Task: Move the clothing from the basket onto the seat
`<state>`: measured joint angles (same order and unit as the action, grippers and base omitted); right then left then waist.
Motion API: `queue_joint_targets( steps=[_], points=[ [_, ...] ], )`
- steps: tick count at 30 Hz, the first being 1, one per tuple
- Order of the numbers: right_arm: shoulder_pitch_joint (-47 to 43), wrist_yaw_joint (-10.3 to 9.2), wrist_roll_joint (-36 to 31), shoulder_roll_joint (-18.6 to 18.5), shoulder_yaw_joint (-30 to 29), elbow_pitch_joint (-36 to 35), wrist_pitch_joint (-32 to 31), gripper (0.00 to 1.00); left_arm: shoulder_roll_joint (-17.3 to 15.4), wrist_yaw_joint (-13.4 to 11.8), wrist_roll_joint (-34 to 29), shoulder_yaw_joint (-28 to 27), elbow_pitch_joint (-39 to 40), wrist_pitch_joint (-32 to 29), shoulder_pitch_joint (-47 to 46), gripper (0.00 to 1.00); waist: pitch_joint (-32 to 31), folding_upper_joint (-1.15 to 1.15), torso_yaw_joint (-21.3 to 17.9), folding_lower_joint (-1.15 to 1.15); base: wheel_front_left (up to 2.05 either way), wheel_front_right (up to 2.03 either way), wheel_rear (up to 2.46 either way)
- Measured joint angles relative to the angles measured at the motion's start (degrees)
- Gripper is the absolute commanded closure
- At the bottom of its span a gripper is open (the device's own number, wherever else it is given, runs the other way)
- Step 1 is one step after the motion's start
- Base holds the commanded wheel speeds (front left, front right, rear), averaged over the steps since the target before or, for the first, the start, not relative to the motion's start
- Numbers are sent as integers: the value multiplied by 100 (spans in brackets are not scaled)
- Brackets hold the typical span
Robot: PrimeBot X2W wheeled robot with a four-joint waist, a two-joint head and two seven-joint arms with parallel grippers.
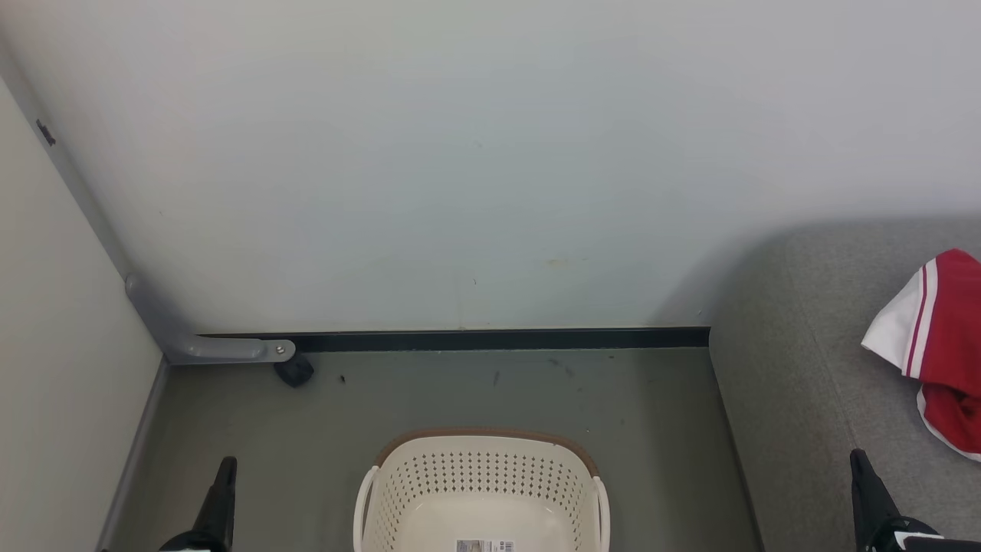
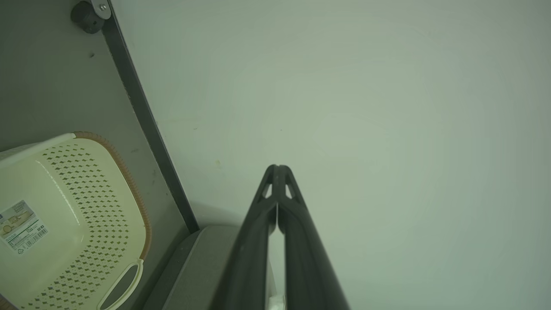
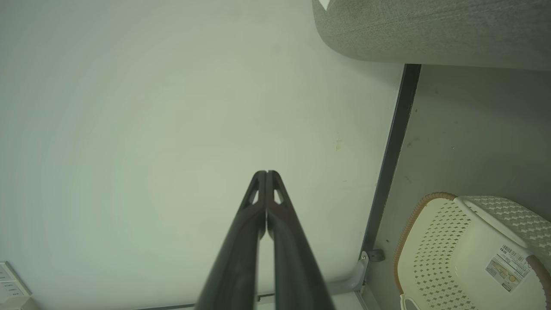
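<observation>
The cream basket point(image 1: 481, 491) with a brown rim stands on the floor at the bottom centre, with nothing but a barcode label showing inside it. It also appears as the basket point(image 2: 64, 224) at the left and the basket point(image 3: 469, 254) at the lower right of the wrist views. Red clothing point(image 1: 939, 345) with white striped trim lies on the grey seat point(image 1: 797, 399) at the right edge. My left gripper point(image 1: 226, 464) points up left of the basket, shut and holding nothing. My right gripper point(image 1: 857, 457) rises over the seat's near part, shut and holding nothing.
A pale wall point(image 1: 490, 153) with a dark baseboard point(image 1: 490, 339) runs behind the basket. A grey bracket point(image 1: 207, 349) and a small black caster point(image 1: 294, 372) sit in the left corner. Grey floor point(image 1: 490, 399) lies between basket and wall.
</observation>
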<state>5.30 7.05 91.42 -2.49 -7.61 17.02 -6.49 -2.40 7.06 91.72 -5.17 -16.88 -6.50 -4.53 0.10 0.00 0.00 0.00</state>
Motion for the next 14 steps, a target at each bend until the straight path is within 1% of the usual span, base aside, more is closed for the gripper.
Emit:
queue_joint_targets(
  steps=[14],
  points=[
    [0, 0, 0, 0, 0, -1, 0, 100, 0, 1, 0, 0, -1, 0, 0, 100, 0, 0, 0, 0, 0, 0, 0]
  ],
)
